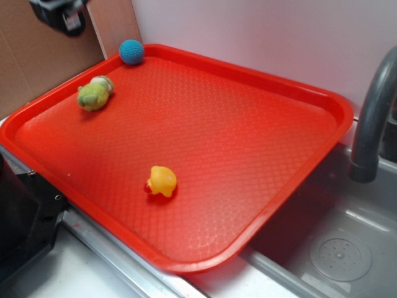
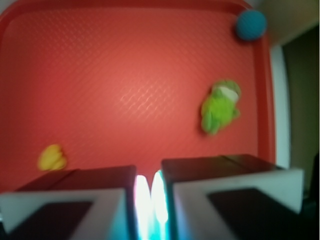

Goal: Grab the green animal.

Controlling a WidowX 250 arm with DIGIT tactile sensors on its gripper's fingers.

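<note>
we see a red tray [image 1: 260, 155] with a diamond-textured floor and a raised rim, set at an angle over the edge of a grey metal sink [image 1: 347, 248], its right side hanging above the basin. a dark grey faucet [image 1: 372, 118] rises at the right, a pale wall [image 1: 260, 31] stands behind, and brown cardboard [image 1: 37, 62] leans at the back left. the green animal [image 1: 95, 93] lies on the tray near its far left rim, well apart from the yellow rubber duck [image 1: 162, 181], which sits nearer the front. a blue crocheted ball [image 1: 131, 51] rests in the tray's far corner, near the green animal but not touching it. in the wrist view the fingers [image 2: 75, 200] are nearly pressed together, only a thin bright slit between them, holding nothing. they hang above the tray, apart from the green animal [image 2: 220, 107], which shows up and to the right of them.
</note>
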